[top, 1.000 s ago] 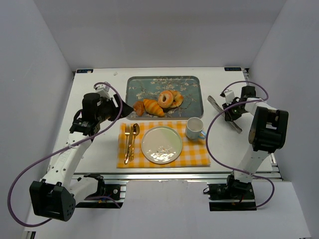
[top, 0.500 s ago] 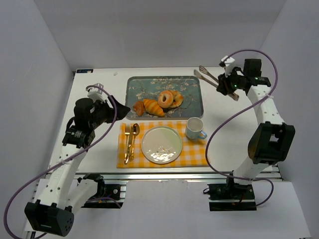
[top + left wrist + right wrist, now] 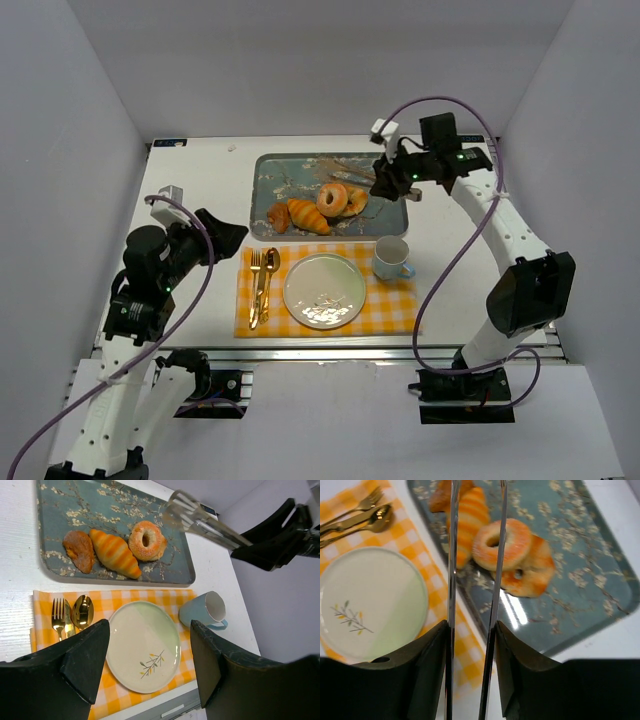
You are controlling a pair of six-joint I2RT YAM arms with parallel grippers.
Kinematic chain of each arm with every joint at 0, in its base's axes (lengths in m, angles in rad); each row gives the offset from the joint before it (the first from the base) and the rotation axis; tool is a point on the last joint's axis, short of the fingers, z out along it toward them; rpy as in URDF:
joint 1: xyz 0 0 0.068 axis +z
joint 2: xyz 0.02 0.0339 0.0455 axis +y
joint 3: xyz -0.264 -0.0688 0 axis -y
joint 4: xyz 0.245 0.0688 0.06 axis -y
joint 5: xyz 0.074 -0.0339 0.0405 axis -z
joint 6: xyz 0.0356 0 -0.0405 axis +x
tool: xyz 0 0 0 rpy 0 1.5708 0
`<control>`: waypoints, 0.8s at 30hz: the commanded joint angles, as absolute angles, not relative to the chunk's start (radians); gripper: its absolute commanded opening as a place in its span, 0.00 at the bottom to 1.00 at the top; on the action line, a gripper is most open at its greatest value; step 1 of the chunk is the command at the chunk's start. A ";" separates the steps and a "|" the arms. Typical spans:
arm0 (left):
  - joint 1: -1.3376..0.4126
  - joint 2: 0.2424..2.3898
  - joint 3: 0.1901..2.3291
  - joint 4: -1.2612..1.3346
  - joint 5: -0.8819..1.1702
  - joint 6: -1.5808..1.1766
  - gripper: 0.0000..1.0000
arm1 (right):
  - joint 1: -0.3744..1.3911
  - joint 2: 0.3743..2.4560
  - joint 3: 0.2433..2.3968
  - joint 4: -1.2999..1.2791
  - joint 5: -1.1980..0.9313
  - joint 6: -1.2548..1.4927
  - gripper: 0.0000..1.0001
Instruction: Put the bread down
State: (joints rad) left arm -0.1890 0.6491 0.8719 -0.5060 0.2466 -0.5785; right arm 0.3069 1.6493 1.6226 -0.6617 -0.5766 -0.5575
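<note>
The bread (image 3: 331, 198) is a pale ring with a centre hole, lying on the blue flowered tray (image 3: 290, 170) and leaning on a darker round bun (image 3: 356, 201). It also shows in the wrist views, bread (image 3: 146, 540) and bread (image 3: 502, 543). My right gripper (image 3: 398, 180) hovers over the tray's right end, shut on metal tongs (image 3: 451, 580) whose two arms stand apart and point at the bread without touching it. My left gripper (image 3: 150, 665) is open and empty, above the table's near left. The white plate (image 3: 324, 290) lies bare on the checked mat.
A croissant (image 3: 307, 215) and a small brown bread (image 3: 278, 215) lie on the tray's left part. A blue cup (image 3: 390, 258) stands right of the plate. A gold fork and spoon (image 3: 262, 285) lie left of it on the yellow checked mat (image 3: 400, 310).
My right arm has swung from the table's right side to above the tray, carrying the tongs, whose arms have spread apart. My left arm has drawn back toward the near left.
</note>
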 commanded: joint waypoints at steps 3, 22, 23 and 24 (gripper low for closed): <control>-0.186 0.574 0.856 -0.581 0.204 -0.614 0.75 | 0.436 1.663 1.582 -0.669 -0.526 -0.543 0.47; -0.186 0.509 0.810 -0.606 0.227 -0.629 0.75 | 0.453 1.724 1.569 -0.574 -0.230 -0.488 0.42; -0.186 0.512 0.810 -0.603 0.229 -0.627 0.75 | 0.453 1.729 1.563 -0.571 -0.221 -0.488 0.43; -0.186 0.514 0.810 -0.601 0.229 -0.626 0.75 | 0.453 1.732 1.562 -0.566 -0.216 -0.486 0.42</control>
State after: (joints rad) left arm -0.1890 0.5114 0.8173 -0.6086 0.2211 -0.6285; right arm 0.4507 1.7309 1.5719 -0.6174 -0.2440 -0.5056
